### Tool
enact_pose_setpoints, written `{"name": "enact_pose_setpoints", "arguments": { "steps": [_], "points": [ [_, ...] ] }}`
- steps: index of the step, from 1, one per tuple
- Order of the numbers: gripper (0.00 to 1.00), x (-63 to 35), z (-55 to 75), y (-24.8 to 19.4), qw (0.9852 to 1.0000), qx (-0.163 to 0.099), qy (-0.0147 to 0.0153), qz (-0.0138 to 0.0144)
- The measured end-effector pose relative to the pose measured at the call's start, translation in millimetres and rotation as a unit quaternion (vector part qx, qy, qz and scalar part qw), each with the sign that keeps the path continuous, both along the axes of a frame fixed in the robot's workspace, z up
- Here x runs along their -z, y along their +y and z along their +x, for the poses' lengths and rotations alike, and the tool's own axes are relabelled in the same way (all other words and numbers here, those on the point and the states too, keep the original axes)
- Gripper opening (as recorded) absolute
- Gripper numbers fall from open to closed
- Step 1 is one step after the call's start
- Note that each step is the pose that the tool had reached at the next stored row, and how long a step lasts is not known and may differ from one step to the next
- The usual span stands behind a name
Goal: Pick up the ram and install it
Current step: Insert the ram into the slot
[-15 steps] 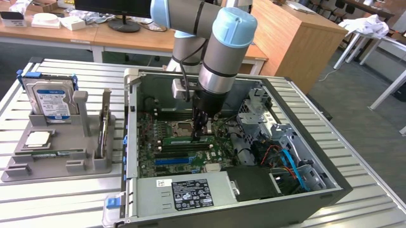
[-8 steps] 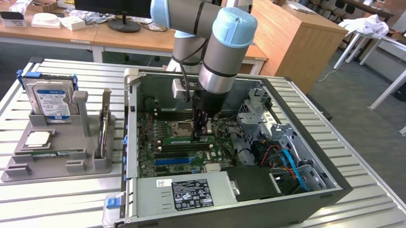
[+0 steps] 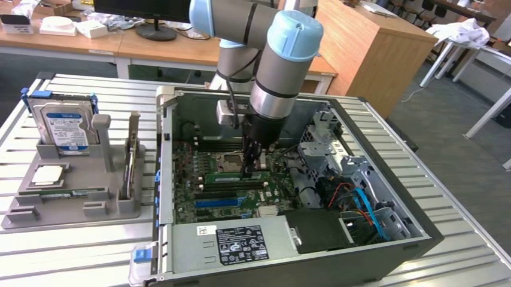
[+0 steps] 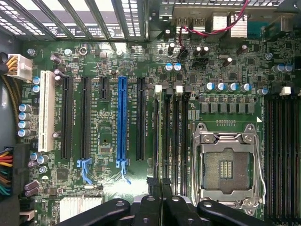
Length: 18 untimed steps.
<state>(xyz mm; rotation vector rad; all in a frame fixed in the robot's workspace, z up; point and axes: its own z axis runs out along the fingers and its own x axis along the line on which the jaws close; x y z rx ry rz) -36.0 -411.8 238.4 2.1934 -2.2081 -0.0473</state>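
One arm [image 3: 279, 66] reaches down into an open PC case [image 3: 383, 239] on a slatted metal table [image 3: 80, 257]; wooden desks [image 3: 160, 48] and a monitor [image 3: 143, 12] stand far behind the gripper

Exterior view: gripper [image 3: 254, 169] sits low over the motherboard [image 3: 207, 191], fingers pinched narrow on the ram [image 3: 231, 176], a green stick on edge right at the fingertips. Well off to the exterior view's left of the gripper is a grey holder [image 3: 72, 203] with a hard drive [image 3: 64, 128] and a silver chip [image 3: 48, 174]. The arm's body hides the board behind the gripper

Wrist view: gripper [image 4: 161, 183] fingers close together over the memory slots [image 4: 175, 132]; empty processor socket [image 4: 225, 167] just beside them, blue slot [image 4: 122, 122] and white slot [image 4: 46, 110] farther off. The ram is edge-on here, hard to separate from the slots, and where the pads meet it is hard to make out
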Motion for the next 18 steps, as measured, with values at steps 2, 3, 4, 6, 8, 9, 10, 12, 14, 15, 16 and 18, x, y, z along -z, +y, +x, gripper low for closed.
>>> {"name": "enact_pose_setpoints", "arguments": {
  "steps": [2, 3, 4, 6, 8, 9, 10, 12, 14, 15, 16, 18],
  "points": [
    [0.12, 0.3, 0.0, 0.0, 1.0000, 0.001, 0.0001, -0.0001],
    [0.12, 0.5, 0.0, 0.0, 1.0000, 0.002, 0.0000, -0.0001],
    [0.12, 0.8, 0.0, 0.0, 1.0000, 0.003, 0.0000, 0.0000],
    [0.12, 0.9, 0.0, 0.0, 1.0000, 0.006, 0.0000, -0.0001],
    [0.12, 0.9, 0.0, 0.0, 1.0000, 0.006, 0.0000, 0.0000],
    [0.12, 0.9, 0.0, 0.0, 1.0000, 0.006, 0.0000, 0.0000],
    [0.12, 1.0, 0.0, 0.0, 1.0000, 0.006, 0.0000, 0.0000],
    [0.12, 1.0, 0.0, 0.0, 1.0000, 0.005, 0.0000, -0.0001],
    [0.12, 1.1, 0.0, 0.0, 1.0000, 0.004, 0.0000, 0.0000],
    [0.12, 1.2, 0.0, 0.0, 1.0000, 0.004, 0.0000, 0.0000],
    [0.12, 1.2, 0.0, 0.0, 1.0000, 0.004, 0.0000, 0.0000],
    [0.12, 1.8, 0.1, 0.0, 1.0000, 0.004, 0.0000, 0.0000]
  ]
}}
